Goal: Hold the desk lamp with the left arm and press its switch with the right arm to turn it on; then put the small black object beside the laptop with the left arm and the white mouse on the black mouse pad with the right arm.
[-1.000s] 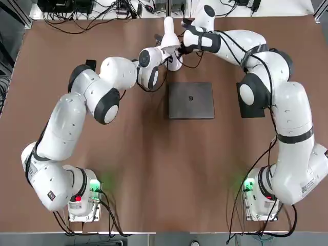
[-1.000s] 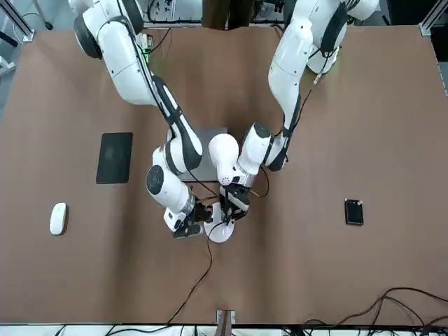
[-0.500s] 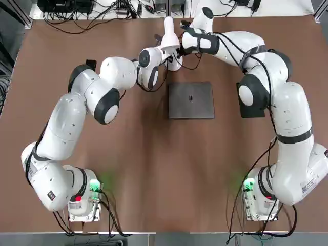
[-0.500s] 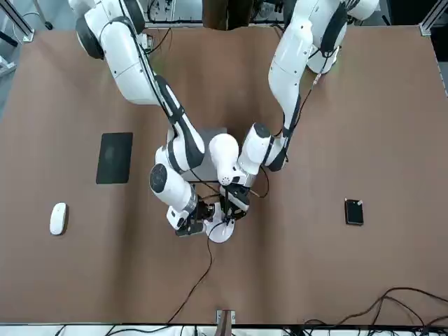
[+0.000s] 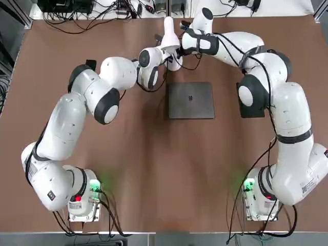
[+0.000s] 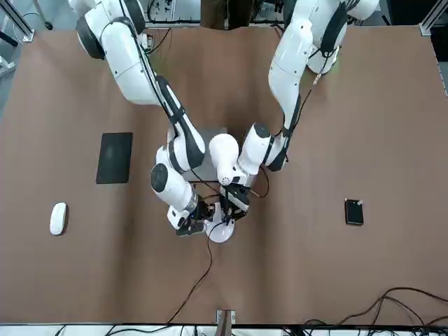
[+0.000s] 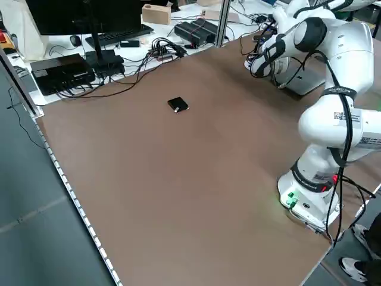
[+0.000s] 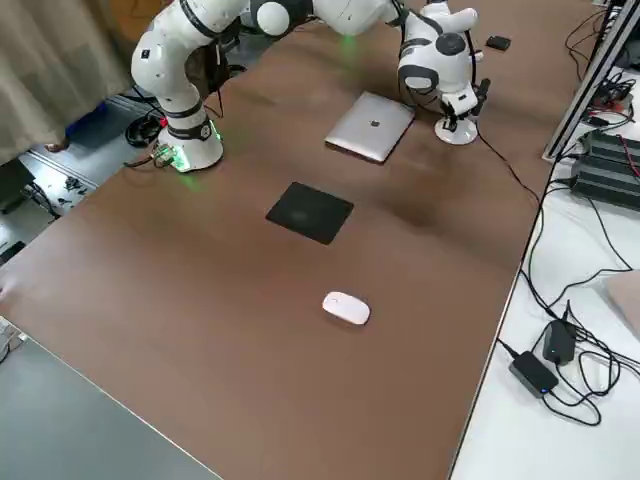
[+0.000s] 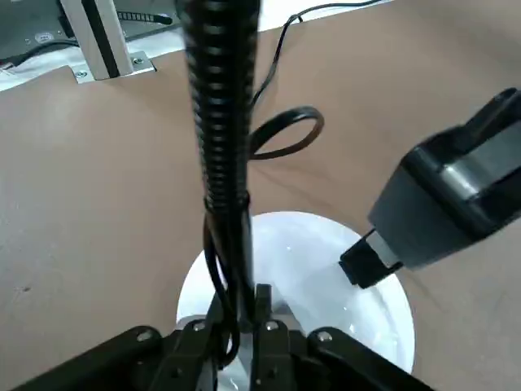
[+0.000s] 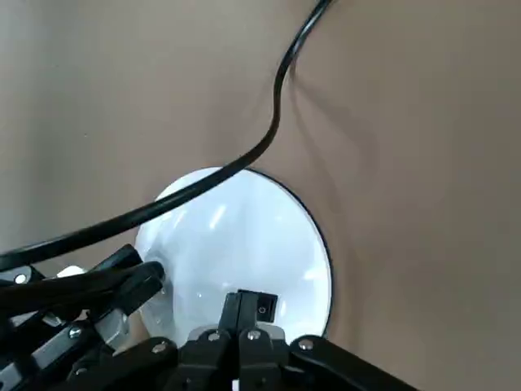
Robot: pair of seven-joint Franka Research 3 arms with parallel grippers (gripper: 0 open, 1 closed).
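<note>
My left gripper (image 9: 241,314) is clamped on the desk lamp (image 6: 222,227) low on its black ribbed gooseneck, right where the stalk meets the base; my fingers (image 9: 264,303) are nearly together with only the thin neck between them. The lamp's base is a glossy white round disc, and its thin black cord (image 10: 277,98) leaves the disc and trails away across the brown table (image 5: 133,154) toward the far edge. Its white elongated head (image 5: 169,31) shows beyond my wrists in the overhead view.

My right gripper (image 10: 242,308) comes in from the other side, fingers pressed fully together with nothing between them, their tips at the top of the disc. I cannot tell whether they touch it, and the switch itself I cannot make out.

Just nearer to my bases than the lamp lies the laptop (image 5: 191,100), a flat grey slab, lid shut, a small dark logo in its middle. To my right of it sits the black mouse pad (image 8: 309,212), matte and rectangular. Beyond the pad, near the table's right edge, rests the white mouse (image 8: 346,308), a small smooth oval. Well off to my left lies the small black object (image 7: 177,105), flat and rectangular, alone on the table.
</note>
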